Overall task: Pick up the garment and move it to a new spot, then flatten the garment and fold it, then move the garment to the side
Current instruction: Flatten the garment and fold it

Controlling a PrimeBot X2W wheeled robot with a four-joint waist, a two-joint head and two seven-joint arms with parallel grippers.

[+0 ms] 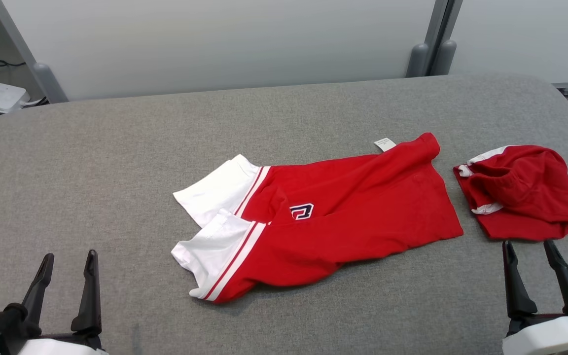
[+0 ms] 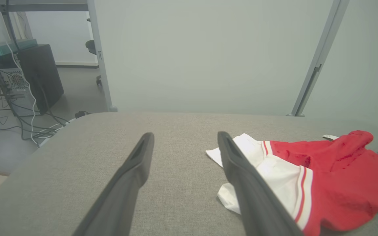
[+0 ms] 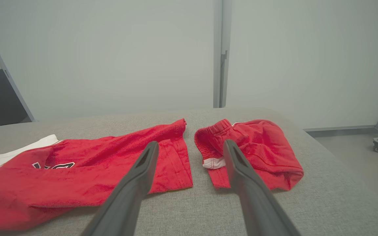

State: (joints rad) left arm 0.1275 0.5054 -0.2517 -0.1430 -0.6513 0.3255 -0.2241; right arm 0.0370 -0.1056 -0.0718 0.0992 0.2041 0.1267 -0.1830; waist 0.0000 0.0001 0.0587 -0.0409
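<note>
On grey padded table (image 1: 91, 148), lying near the middle and running left to right: red garment (image 1: 353, 217), with white cuffs (image 1: 212, 195) pointing toward the left side and care label (image 1: 385, 144) poking out at the far right corner. Not lying flat. Bunching and twisting around the dark logo (image 1: 302, 211), overlapping at the cuffs, curling under along the near edge and throwing a shadow there. Sitting just beside its right end, parted from it by a thin strip of table: second red garment (image 1: 525, 192), crumpled in a heap.

Hovering at the near left, well apart from the cuffs: left gripper (image 1: 69, 255), jaws standing wide, holding nothing. Hovering at the near right, tips just short of the crumpled heap: right gripper (image 1: 529, 242), likewise spread and empty.

Reading the step in hand as flattening, with folding not yet begun. Doing it well probably calling for:
- pinching a cuff corner with the left and the label-end corner with the right
- drawing apart gently along the length
- undoing the twist at the logo before smoothing outward
- staying low, since limp cloth is likely to be refolding when lifted high
- steering the right side clear of the neighbouring heap, to avoid dragging it along
</note>
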